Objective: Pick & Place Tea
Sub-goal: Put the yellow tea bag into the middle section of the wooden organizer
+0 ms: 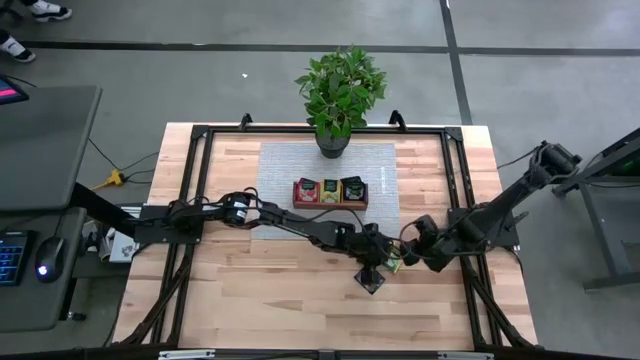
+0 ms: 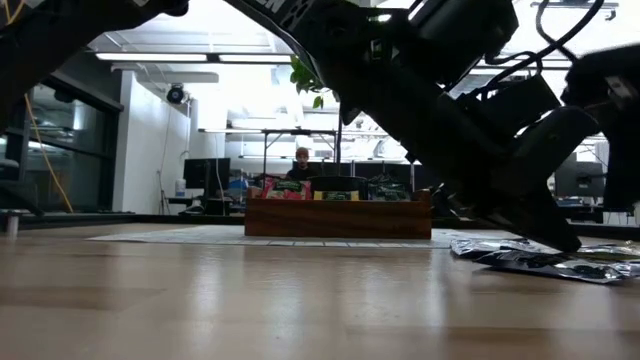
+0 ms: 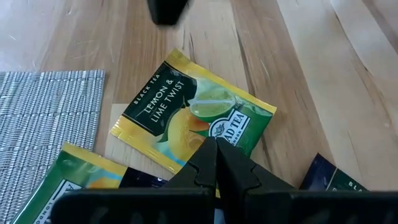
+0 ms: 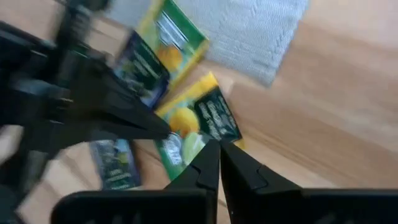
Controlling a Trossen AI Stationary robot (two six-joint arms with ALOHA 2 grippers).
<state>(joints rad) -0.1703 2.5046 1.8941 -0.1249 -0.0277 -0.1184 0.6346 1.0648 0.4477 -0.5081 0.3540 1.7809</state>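
right end effector (image 4: 219,163): closed | over yellow-green sachet (image 4: 198,127) | mat (image 4: 249,31) beyond

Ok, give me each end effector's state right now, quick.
Left end effector: shut on the lemon & lime sachet.
Right end effector: shut, empty, above the same sachet.

yellow-green sachet (image 3: 193,115) | "BLACK TEA" | "LEMON & LIME TWIST"

Both grippers crowd the loose tea packets (image 1: 385,268), left gripper (image 1: 377,262) against right gripper (image 1: 402,260). The wooden tray (image 1: 330,203) and plant (image 1: 338,95) block the far side. Near table (image 1: 260,300) lies open.
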